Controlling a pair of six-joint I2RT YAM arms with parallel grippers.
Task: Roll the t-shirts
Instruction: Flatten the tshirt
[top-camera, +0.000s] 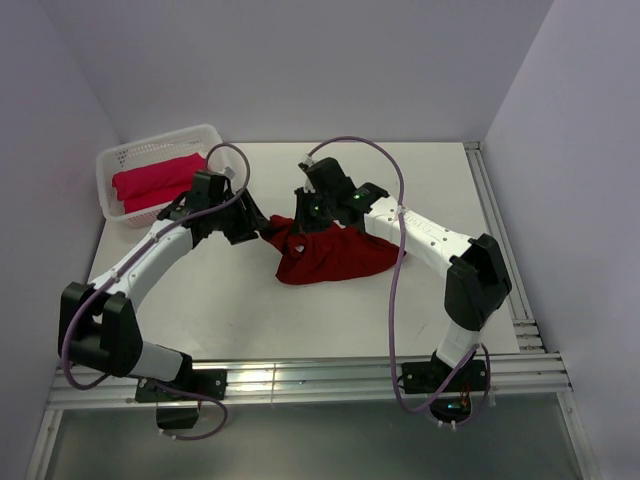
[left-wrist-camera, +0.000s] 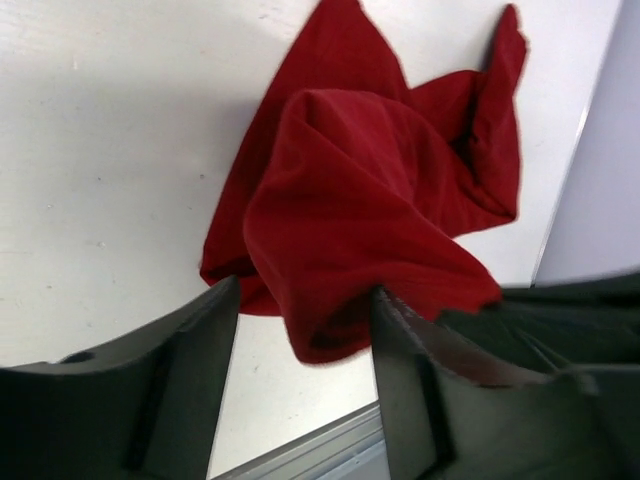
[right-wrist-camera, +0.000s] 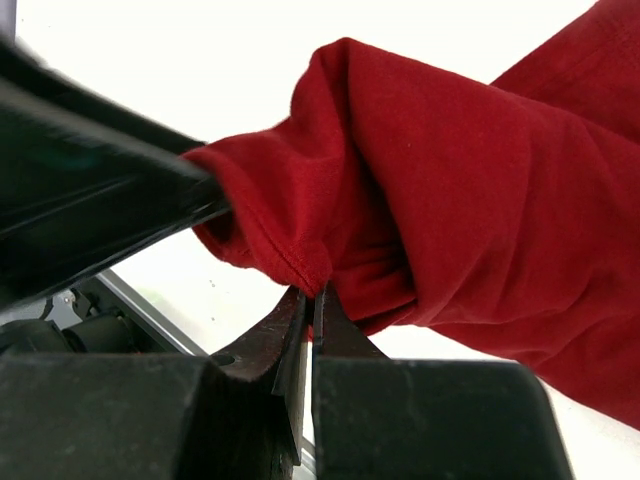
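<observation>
Both arms are bolted at the near edge of the desk (top-camera: 230, 310), one toward each near corner, and they lean inward so that they meet over the middle.

The dark red shirt (top-camera: 340, 258) lies there in a crumpled heap, a little toward the right edge. Its left end is drawn up into a peak where the two hands come together.

The right hand (right-wrist-camera: 310, 298) is pinched nearly closed on a folded hem of this shirt. The cloth bunches just above the fingertips and trails away to the right.

The left hand (left-wrist-camera: 305, 290) stands just beside it with its fingers (left-wrist-camera: 190, 380) spread wide. A raised fold of the shirt hangs between them and brushes the inner face of one finger. The fingers are not closed on the cloth, so this hand holds nothing. In the top view the left hand (top-camera: 250, 228) sits at the shirt's left tip and the right hand (top-camera: 303, 215) just behind the peak.

A white basket (top-camera: 160, 138) stands at the far left corner. The pink-red shirt (top-camera: 155, 180) lies inside it as a long bundle, well apart from both hands.
</observation>
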